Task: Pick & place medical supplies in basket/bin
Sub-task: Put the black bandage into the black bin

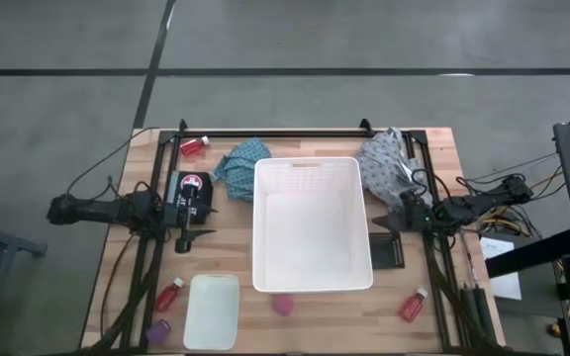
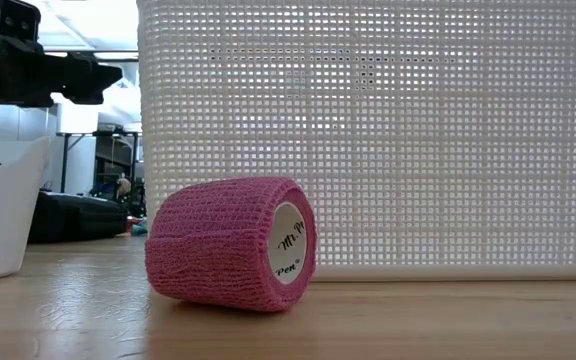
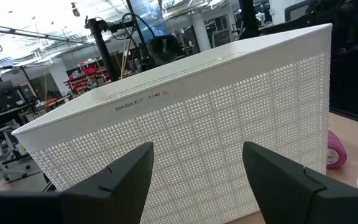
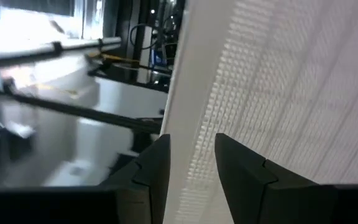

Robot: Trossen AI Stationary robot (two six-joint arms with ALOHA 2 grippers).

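1. A pink-purple roll (image 2: 230,243) is seen nearest the low camera, lying on its side on the worktop (image 2: 418,320), just in front of the basket's near wall.
2. The white basket (image 1: 313,168) is taken as landmark; nothing can be seen inside it.
3. The left pincer (image 1: 185,240) is held just left of the basket, fingers spread wide and empty; the right pincer (image 1: 379,223) is held against the basket's right wall, fingers a little apart, gripping nothing.
4. No item is judged to be picked yet; a reach to a supply is called for next.
5. A teal cloth (image 1: 239,163) and grey cloth (image 1: 384,158) flank the basket's far corners; red bottles (image 1: 194,146) lie farther off.
6. "BASKET 1 (4)" is read on the rim in the left wrist view.
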